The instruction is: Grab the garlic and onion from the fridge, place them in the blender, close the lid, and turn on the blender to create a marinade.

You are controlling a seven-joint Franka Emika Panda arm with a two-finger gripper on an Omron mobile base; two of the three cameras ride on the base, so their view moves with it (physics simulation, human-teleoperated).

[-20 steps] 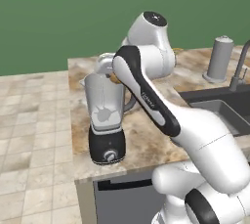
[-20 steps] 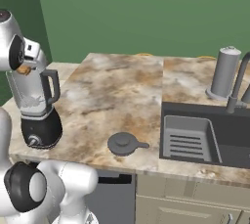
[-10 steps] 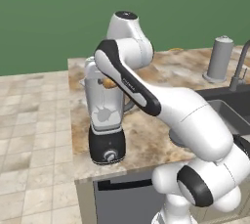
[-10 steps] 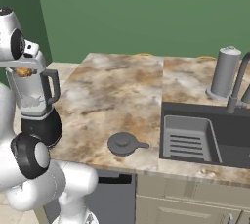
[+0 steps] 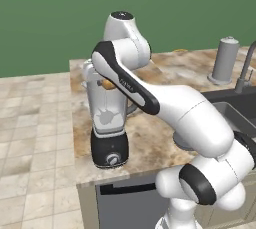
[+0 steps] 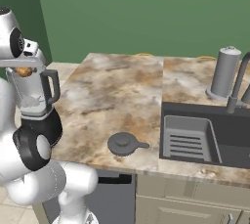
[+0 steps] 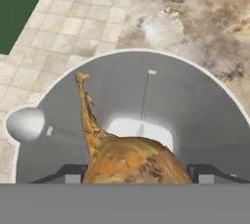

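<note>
My gripper [image 7: 139, 174] is shut on the onion [image 7: 132, 162], a brown-gold bulb with a dry stalk, right over the open mouth of the blender [image 7: 146, 96]. From the base views the onion [image 5: 107, 84] [image 6: 23, 71] sits at the rim of the clear jar [image 5: 107, 108] [image 6: 34, 96], above the black base. A pale round bulge, the pour spout, lies at the jar's left edge. The lid [image 6: 123, 143] lies flat on the counter near the front edge. The fridge is out of view.
A tall steel cylinder [image 5: 223, 60] [image 6: 224, 71] stands at the back right beside the faucet [image 6: 239, 86]. The sink [image 6: 195, 135] is sunk into the counter's right part. Marbled counter [image 6: 112, 96] stretches between blender and sink; tiled floor [image 5: 35, 123] lies to the left.
The arm's upper links have swung to the left, while the hand with the onion has stayed over the jar's mouth. The grip is unchanged.
</note>
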